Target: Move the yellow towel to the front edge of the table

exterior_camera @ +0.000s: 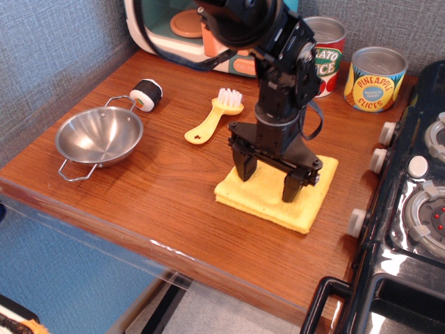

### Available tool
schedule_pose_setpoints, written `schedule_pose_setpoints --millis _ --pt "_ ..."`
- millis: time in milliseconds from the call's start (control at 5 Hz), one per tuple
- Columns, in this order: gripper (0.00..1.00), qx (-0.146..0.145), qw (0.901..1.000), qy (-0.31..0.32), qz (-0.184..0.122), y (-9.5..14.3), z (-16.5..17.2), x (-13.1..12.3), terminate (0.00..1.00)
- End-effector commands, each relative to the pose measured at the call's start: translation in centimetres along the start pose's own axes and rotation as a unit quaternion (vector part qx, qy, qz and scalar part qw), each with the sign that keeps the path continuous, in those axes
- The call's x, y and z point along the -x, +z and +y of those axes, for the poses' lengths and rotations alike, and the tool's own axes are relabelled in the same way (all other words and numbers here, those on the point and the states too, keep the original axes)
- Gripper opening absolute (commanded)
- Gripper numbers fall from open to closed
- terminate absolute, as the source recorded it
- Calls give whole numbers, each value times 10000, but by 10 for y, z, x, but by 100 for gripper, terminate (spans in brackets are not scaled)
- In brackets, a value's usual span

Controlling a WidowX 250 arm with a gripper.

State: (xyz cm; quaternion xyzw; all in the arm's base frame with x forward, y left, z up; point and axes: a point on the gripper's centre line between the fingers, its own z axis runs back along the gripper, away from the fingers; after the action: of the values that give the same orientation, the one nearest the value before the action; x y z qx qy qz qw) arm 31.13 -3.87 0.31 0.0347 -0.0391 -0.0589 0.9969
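Observation:
The yellow towel [310, 206] lies flat on the reddish-brown table [174, 202], right of centre and a short way back from the front edge. My gripper [268, 179] points straight down over the towel. Its two black fingers [243, 167] are spread apart, and their tips rest on the cloth near its left and middle parts. The jaws hold nothing between them. The arm hides part of the towel's back edge.
A steel bowl [99, 136] sits at the left, with a small black-and-white roll [146, 94] behind it. A yellow-handled brush [212, 118] lies mid-table. A toy microwave [188, 28], a tomato can [328, 49] and a pineapple can [375, 76] stand at the back. A black toy stove [417, 209] is at the right.

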Motion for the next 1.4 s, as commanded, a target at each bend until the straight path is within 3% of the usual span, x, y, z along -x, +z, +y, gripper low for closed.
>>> schedule_pose_setpoints --millis 0,800,1200 --pt "100 -35 9972 -624 415 -10 2 61 0" --pt "100 189 9968 -561 546 -1 12 76 0" --pt "100 345 9968 -619 363 11 3 57 0"
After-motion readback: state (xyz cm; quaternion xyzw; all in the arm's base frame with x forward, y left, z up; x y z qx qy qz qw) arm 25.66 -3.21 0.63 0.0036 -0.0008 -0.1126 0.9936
